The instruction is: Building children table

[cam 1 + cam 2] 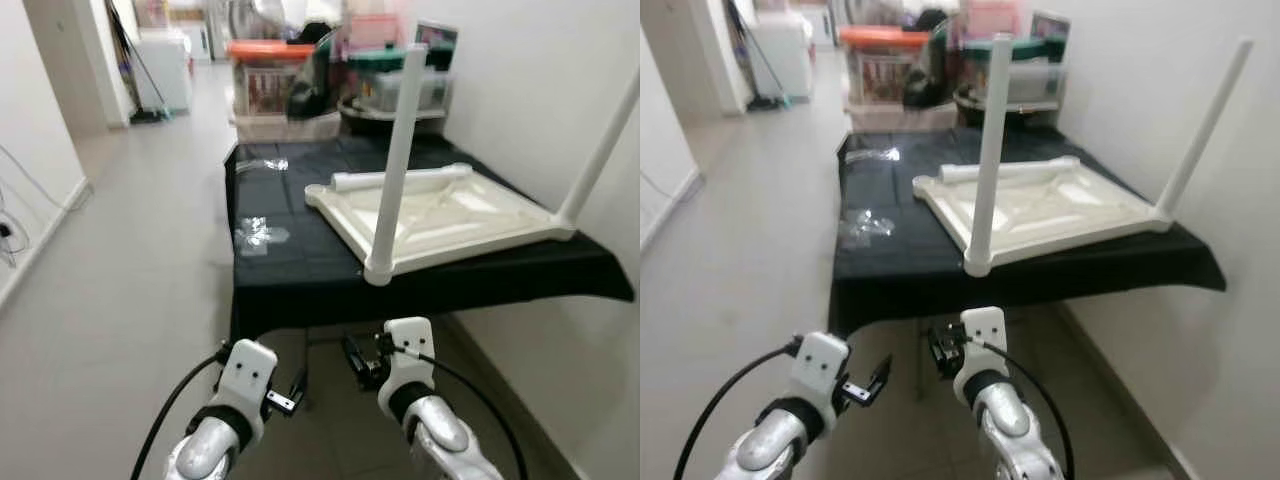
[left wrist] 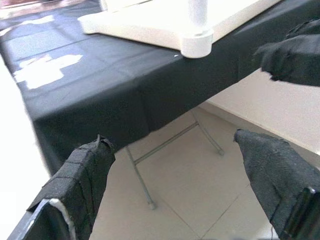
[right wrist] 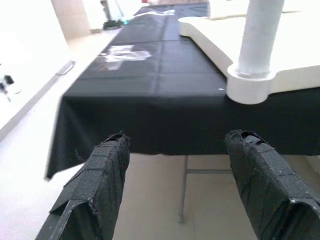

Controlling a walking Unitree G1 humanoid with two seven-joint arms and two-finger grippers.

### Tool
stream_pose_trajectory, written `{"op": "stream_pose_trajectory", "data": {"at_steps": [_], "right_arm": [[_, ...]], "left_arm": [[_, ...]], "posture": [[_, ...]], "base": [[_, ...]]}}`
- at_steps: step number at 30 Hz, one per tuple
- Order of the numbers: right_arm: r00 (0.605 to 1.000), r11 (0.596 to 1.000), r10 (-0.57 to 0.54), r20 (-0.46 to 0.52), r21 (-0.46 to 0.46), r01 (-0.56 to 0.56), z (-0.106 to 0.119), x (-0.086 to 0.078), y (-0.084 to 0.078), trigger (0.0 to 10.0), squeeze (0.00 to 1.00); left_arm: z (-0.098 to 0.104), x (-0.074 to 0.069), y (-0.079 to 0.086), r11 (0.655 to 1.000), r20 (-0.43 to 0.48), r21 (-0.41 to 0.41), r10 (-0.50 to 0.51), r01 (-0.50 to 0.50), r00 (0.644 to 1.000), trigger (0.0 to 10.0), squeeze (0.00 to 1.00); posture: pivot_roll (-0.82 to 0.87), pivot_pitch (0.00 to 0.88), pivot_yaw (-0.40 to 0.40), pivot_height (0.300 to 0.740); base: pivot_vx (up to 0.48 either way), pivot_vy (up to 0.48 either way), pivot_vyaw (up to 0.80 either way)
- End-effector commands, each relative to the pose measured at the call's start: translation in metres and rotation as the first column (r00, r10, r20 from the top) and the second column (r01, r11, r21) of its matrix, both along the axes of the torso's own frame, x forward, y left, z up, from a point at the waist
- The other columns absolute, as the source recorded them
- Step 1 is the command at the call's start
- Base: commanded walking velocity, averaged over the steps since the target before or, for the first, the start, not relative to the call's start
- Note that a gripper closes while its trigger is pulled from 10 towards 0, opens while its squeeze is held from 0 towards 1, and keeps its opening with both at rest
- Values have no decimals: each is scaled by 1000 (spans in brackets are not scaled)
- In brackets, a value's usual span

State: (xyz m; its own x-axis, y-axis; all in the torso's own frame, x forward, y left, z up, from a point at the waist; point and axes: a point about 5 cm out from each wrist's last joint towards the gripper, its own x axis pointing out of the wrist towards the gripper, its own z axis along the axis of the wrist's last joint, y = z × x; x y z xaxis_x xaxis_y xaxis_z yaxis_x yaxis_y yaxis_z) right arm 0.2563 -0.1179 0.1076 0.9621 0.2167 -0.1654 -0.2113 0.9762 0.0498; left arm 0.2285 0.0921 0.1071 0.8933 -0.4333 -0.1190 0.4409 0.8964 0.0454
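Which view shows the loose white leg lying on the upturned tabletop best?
The left eye view: the loose leg lies mostly visible across the tabletop. The right eye view shows it similarly; the wrist views catch the near upright leg.

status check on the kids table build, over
Left pincer and right pincer open, empty, low before the black table. White tabletop upside down, two legs up, third leg lying loose.

Even, bright indoor light. Glare patches on the black cloth-covered surface (image 1: 300,250), strongest at the crinkled clear plastic wrap (image 1: 258,235). The wrist views overexpose the pale floor (image 3: 30,100) to white. Far stacked plastic storage boxes (image 1: 275,75) read soft. Straight white plastic table leg (image 1: 397,160) bows slightly from lens distortion. Deep shade under the surface.
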Motion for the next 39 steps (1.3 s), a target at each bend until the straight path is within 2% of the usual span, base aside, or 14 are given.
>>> {"op": "stream_pose_trajectory", "data": {"at_steps": [1, 15, 18, 21, 23, 27, 29, 30, 31, 33, 34, 36, 38, 39], "right_arm": [[1000, 1000, -16, -10, -17, 16, -1, 0, -4, 10000, 0], [1000, 1000, -5, -16, -7, 5, -1, 0, -3, 10000, 0], [997, 996, 77, -2, 36, -77, 2, -1, 4, 10000, 0], [995, 993, 104, 5, 49, -104, 4, -1, 7, 10000, 0], [965, 962, 254, 68, 88, -259, 15, -2, 21, 10000, 0], [940, 938, 323, 106, 97, -333, 22, -3, 27, 10000, 0], [954, 959, 268, 135, 56, -277, 33, 15, 21, 10000, 0], [954, 959, 268, 135, 56, -277, 33, 15, 21, 10000, 0], [962, 970, 233, 144, 40, -241, 38, 23, 18, 10000, 0], [977, 990, 144, 159, -21, -142, 50, 47, 12, 10000, 0], [977, 990, 144, 159, -21, -142, 50, 47, 12, 10000, 0], [981, 996, 83, 176, -42, -77, 60, 65, 9, 10000, 0], [981, 997, 73, 180, -42, -67, 62, 68, 8, 10000, 0], [983, 997, 56, 173, -70, -44, 63, 75, 7, 10000, 0]], "left_arm": [[0, 0, -4, 1000, -7, -8, -17, 17, 1000, 10000, 0], [1, 0, -4, 1000, 3, -5, -3, 3, 1000, 10000, 0], [1, 1, -4, 1000, 3, -13, -8, 8, 1000, 10000, 0], [2, 1, -5, 1000, 2, -13, -10, 10, 1000, 10000, 0], [1, 0, -5, 1000, -8, -15, -9, 9, 1000, 10000, 0], [1, 0, -5, 1000, -11, -16, -8, 8, 1000, 10000, 0], [1, 0, -6, 1000, -12, -19, -9, 9, 1000, 10000, 0], [1, 0, -6, 1000, -12, -19, -9, 9, 1000, 10000, 0], [1, 0, -6, 1000, -13, -20, -9, 9, 1000, 10000, 0], [1, -1, -6, 1000, -14, -21, -11, 11, 1000, 10000, 0], [1, -1, -6, 1000, -14, -21, -11, 11, 1000, 10000, 0], [1, -2, -7, 1000, -14, -22, -12, 12, 1000, 10000, 0], [1, -2, -7, 1000, -13, -22, -13, 12, 1000, 10000, 0], [2, -3, -8, 1000, -13, -24, -14, 13, 1000, 10000, 0]], "posture": [[46, 16, -16, 740], [50, 20, -20, 740], [54, 23, -22, 740], [54, 23, -22, 740], [57, 26, -23, 740], [57, 26, -23, 740], [59, 35, -24, 740], [59, 35, -24, 740], [59, 35, -24, 740], [63, 36, -29, 740], [63, 36, -29, 740], [64, 38, -30, 740], [66, 38, -32, 740], [71, 42, -36, 740]], "base": [[480, 0, 0], [469, 0, 0], [0, 0, 0], [0, 0, 0], [0, 0, 0], [0, 0, 0], [0, 0, 0], [0, 0, 0], [0, 0, 0], [0, 0, 0], [0, 0, 0], [0, 0, 0], [0, 0, 0], [0, 0, 0]]}}
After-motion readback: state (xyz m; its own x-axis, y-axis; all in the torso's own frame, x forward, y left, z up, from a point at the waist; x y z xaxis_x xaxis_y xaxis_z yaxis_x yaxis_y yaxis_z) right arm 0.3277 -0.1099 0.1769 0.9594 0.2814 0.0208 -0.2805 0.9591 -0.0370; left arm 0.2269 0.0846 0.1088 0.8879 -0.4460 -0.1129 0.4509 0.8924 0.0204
